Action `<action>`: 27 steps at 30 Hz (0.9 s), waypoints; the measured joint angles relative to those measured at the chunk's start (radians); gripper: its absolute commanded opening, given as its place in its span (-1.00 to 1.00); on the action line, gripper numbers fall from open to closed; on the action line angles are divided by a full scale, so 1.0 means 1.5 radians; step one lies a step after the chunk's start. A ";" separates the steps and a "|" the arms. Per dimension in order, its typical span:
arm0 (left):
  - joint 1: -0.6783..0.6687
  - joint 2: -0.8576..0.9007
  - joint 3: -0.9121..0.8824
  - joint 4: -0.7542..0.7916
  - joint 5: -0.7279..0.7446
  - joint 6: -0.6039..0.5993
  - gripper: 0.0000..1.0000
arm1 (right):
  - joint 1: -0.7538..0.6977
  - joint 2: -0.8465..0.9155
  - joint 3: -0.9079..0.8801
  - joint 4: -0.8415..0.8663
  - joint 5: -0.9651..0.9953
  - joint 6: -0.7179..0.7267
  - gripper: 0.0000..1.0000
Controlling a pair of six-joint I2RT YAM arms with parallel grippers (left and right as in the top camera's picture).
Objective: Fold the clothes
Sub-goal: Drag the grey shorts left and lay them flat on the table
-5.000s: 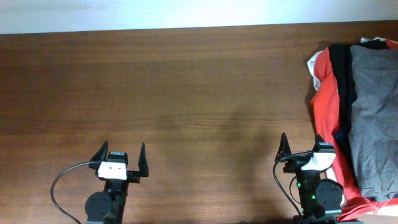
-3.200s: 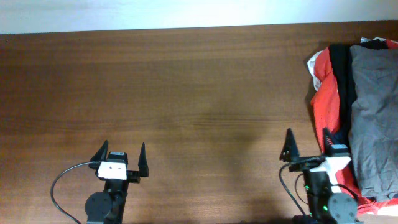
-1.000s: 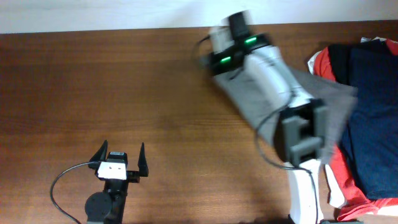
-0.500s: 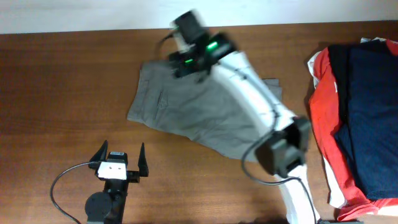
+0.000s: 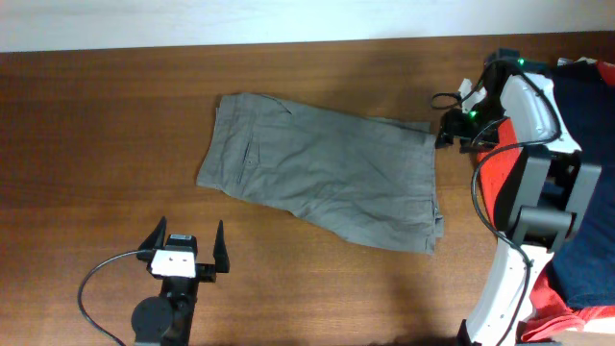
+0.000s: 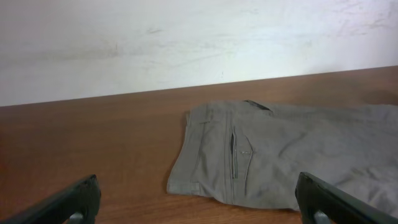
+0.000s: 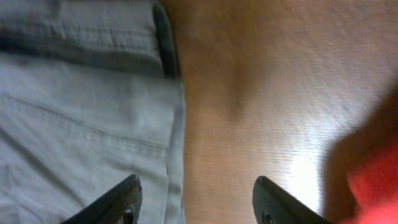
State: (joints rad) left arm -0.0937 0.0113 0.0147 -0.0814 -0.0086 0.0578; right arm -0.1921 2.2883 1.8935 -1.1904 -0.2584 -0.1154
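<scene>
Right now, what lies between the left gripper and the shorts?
Nothing but bare table; the overhead view shows plain wood between the open left gripper and the shorts' near edge, and the left wrist view agrees.

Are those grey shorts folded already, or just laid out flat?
Laid out, but doubled over. The shorts lie flat on the table at full length, wrinkled, with one half doubled over the other.

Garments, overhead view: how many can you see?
3: khaki-grey shorts lying mid-table; navy garment and red garment piled at the right edge. The pile may hide more.
</scene>
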 measured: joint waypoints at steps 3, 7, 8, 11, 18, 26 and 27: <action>0.000 -0.001 0.000 0.000 0.000 0.000 0.99 | 0.015 -0.001 -0.051 0.066 -0.022 -0.023 0.21; 0.000 -0.001 0.000 0.000 0.000 0.000 0.99 | 0.022 -0.001 -0.075 0.126 -0.027 -0.023 0.21; 0.000 -0.001 0.000 0.000 0.000 0.000 0.99 | 0.023 -0.001 -0.075 0.133 -0.028 -0.022 0.14; 0.000 -0.001 0.000 0.000 0.000 0.000 0.99 | 0.025 -0.001 -0.076 0.147 -0.028 -0.020 0.06; 0.000 -0.001 0.000 0.000 0.000 0.000 1.00 | 0.055 -0.001 -0.078 0.170 0.008 -0.017 -0.19; 0.000 -0.001 0.000 0.000 0.000 0.000 0.99 | 0.055 -0.001 -0.078 0.184 0.087 -0.005 -0.46; 0.000 -0.001 0.000 0.000 0.000 0.000 1.00 | 0.055 -0.001 -0.078 0.185 0.084 0.001 -0.26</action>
State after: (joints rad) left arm -0.0937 0.0101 0.0147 -0.0814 -0.0086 0.0578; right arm -0.1093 2.2875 1.7767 -0.9134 -0.1322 -0.1135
